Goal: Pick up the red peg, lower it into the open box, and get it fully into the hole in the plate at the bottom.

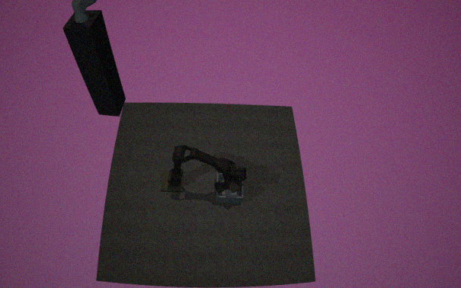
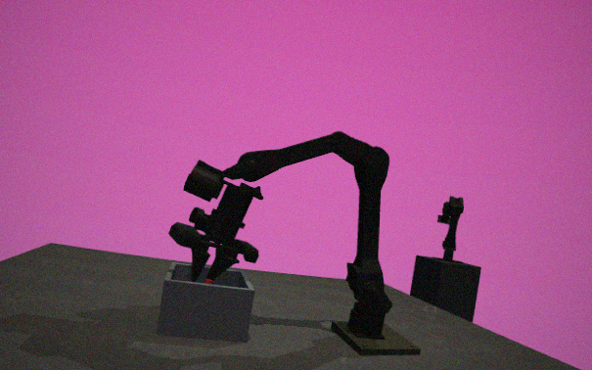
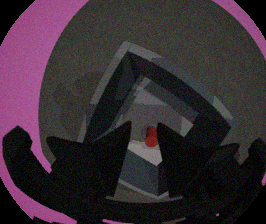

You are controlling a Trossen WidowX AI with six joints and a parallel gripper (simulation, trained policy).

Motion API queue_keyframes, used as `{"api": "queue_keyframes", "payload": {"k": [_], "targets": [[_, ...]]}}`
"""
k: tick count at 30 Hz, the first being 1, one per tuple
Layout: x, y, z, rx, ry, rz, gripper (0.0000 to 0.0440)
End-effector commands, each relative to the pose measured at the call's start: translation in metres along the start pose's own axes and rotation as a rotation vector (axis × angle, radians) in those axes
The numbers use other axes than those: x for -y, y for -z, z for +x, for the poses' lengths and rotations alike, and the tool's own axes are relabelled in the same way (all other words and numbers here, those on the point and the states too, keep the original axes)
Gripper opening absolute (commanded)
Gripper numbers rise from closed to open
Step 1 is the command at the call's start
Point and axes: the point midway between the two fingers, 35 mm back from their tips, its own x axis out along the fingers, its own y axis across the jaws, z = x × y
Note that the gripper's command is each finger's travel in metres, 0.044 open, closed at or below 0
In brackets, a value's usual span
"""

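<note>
The red peg (image 2: 208, 281) (image 3: 151, 137) is inside the grey open box (image 1: 230, 198) (image 2: 206, 313) (image 3: 106, 75). In the exterior view only a small red end shows at the near rim. In the wrist view it lies between the fingertips, nearer the right finger, with a gap to the left one. A dark round spot shows beside its far end on the pale plate (image 3: 144, 152); whether the peg is in the hole, and how deep, cannot be told. My gripper (image 2: 203, 280) (image 3: 144, 125) is partly open, tilted, with its fingertips inside the box. In the top view the arm hides the peg.
The box walls stand close around the fingers. The arm's base plate (image 2: 392, 345) is on the dark table (image 1: 203, 244) (image 2: 89, 274), to the right of the box in the exterior view. A dark pedestal (image 1: 96, 68) (image 2: 443, 284) with a grey shape on top stands past the table's edge.
</note>
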Motion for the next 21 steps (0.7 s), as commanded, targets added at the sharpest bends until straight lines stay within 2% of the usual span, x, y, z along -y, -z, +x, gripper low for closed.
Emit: {"api": "queue_keyframes", "payload": {"k": [1,21], "targets": [[-0.002,-0.005,0.001,-0.009,0.006,-0.007,0.0143],[-0.006,-0.046,0.009,-0.042,0.059,-0.018,0.0121]]}}
